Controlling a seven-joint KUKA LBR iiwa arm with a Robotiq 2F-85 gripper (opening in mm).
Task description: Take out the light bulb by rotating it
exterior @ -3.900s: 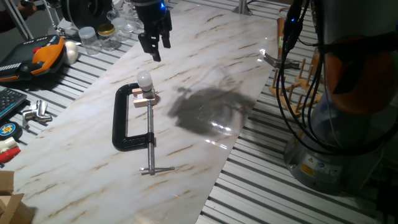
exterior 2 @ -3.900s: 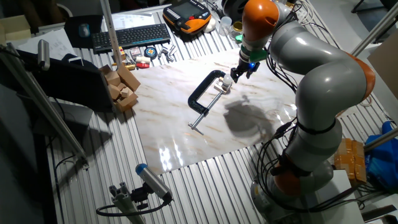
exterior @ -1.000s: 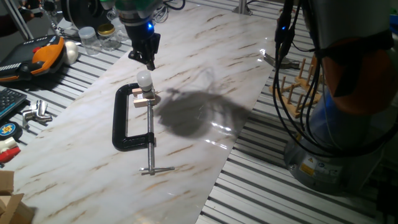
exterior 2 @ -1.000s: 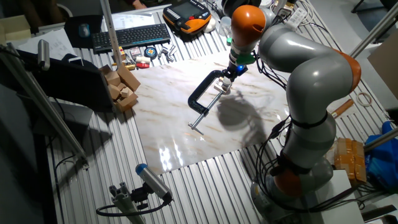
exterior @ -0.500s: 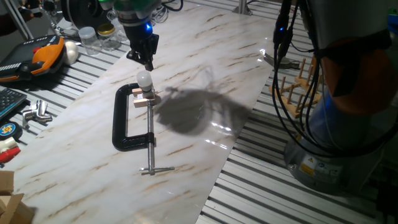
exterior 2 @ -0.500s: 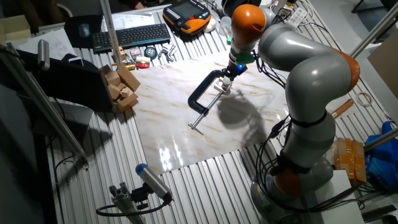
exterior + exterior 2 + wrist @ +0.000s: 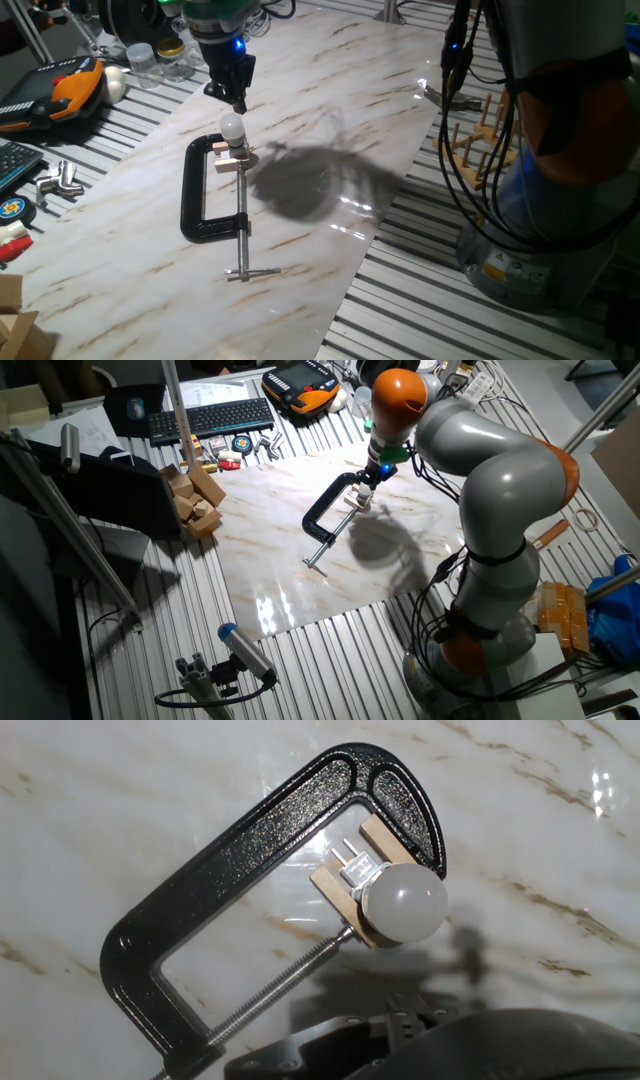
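Observation:
The light bulb, small, frosted and white, stands on a small wooden block held in a black C-clamp that lies flat on the marble board. My gripper hangs just above and slightly behind the bulb, not touching it; its fingers are shut and hold nothing. From the other side the gripper sits right over the bulb and clamp. In the hand view the bulb is right of centre on the block, inside the clamp; my shut fingers show along the bottom there.
Clear jars, an orange-and-black tool and metal parts lie left of the board. A wooden rack and cables stand at its right edge. Wooden blocks and a keyboard sit further off.
Since 3.9 s ago the gripper has moved left and down to just above the bulb and turned about its axis. Over the last second it has hardly moved.

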